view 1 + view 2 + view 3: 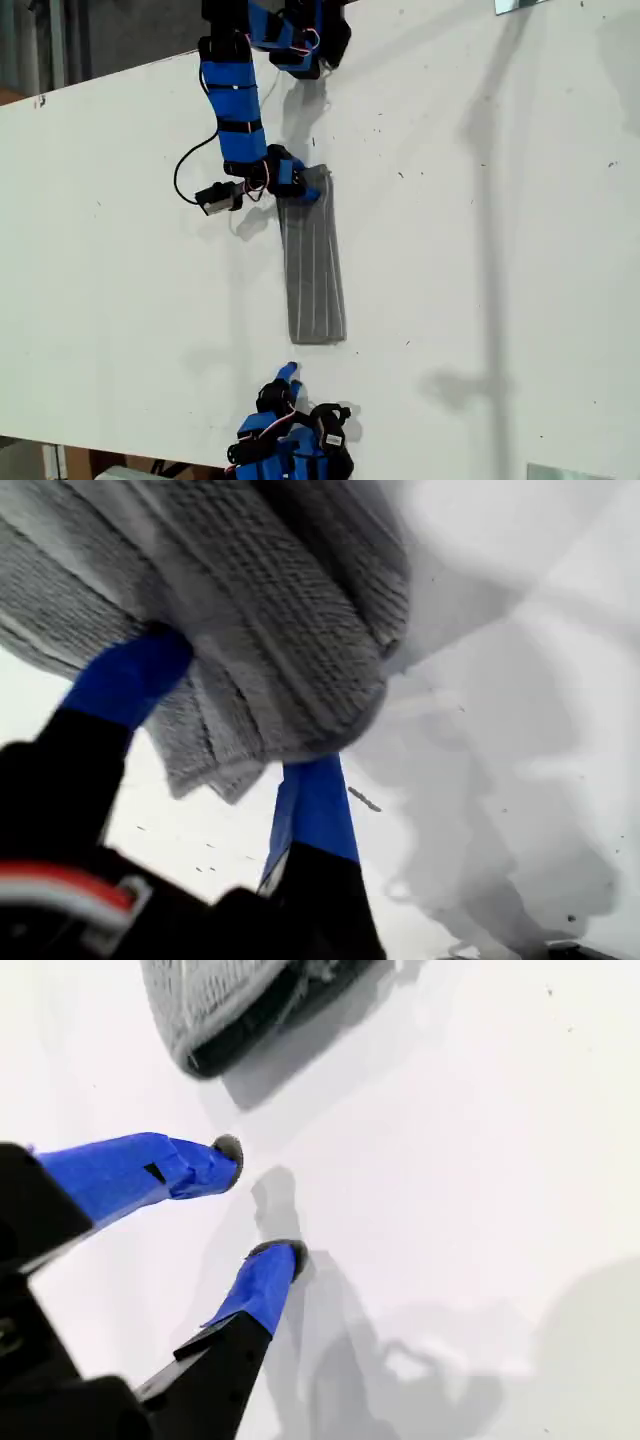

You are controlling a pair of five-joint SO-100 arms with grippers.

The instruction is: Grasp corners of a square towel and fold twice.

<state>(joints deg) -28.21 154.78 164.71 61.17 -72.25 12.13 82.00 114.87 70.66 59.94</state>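
1. Towel [313, 262]: grey with thin white stripes, folded into a long narrow strip on the white worktop [480, 250], near the middle of the exterior view and running from its upper part toward its lower part.
2. Upper end of the strip, as the exterior view shows it, is bunched and lifted. In the first wrist view the cloth [250, 610] drapes in folded layers over the blue jaws.
3. Your first gripper [290, 180] is at that end, its jaws closed onto the towel's edge, cloth pinched between them.
4. Lower end of the strip lies flat on the worktop, its corner rounded.
5. Your second gripper [262, 1205] sits just beyond that lower end, apart from the cloth. Its jaws are parted and hold nothing, with bare worktop showing between the tips.
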